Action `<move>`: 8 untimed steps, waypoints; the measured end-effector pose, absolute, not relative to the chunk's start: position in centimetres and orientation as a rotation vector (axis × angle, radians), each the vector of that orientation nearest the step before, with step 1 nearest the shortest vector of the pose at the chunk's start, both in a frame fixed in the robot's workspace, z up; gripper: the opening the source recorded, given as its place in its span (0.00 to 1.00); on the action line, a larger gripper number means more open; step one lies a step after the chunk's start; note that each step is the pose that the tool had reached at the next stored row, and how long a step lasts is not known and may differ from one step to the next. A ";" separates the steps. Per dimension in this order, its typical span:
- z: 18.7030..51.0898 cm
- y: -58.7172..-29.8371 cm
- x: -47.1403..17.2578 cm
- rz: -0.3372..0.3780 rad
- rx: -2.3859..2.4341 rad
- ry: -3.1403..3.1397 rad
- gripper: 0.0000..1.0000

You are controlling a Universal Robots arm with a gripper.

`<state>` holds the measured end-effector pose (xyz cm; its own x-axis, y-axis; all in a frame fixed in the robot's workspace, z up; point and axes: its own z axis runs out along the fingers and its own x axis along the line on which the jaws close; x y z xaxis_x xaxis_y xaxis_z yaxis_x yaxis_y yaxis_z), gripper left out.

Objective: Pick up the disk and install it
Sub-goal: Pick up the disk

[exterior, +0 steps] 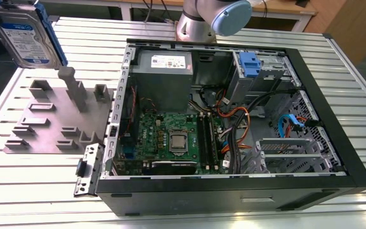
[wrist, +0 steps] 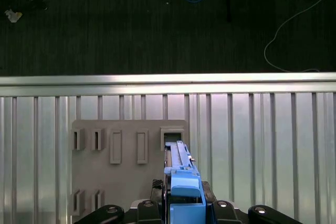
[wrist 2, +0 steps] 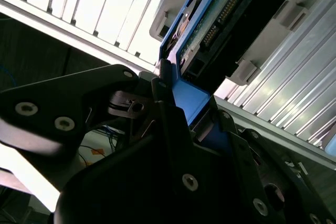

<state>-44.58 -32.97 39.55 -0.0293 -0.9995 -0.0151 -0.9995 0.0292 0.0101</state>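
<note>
Disk [exterior: 27,33]: held nearly upright at the exterior view's far left, above the grey fixture plate [exterior: 43,119], well apart from the case.
Tool [wrist 2: 189,98]: clamped on the disk's blue rail.
Computer case [exterior: 234,109]: lid off, lying on the slatted surface [exterior: 348,71] at the exterior view's right of the plate.

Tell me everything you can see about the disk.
The disk is a flat silver metal drive with a white-and-blue label on its face and blue plastic rails along its edges. The second wrist view shows a green circuit board on its other side. It is held on edge, gripped by the hand at a blue rail, above the grey slotted plate.
</note>
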 end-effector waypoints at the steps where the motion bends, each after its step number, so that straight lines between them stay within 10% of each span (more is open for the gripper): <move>1: 39.6 -33.0 -44.6 0.028 -2.186 2.251 0.36; 8: 39.7 -33.0 -44.6 0.028 -2.186 2.251 0.36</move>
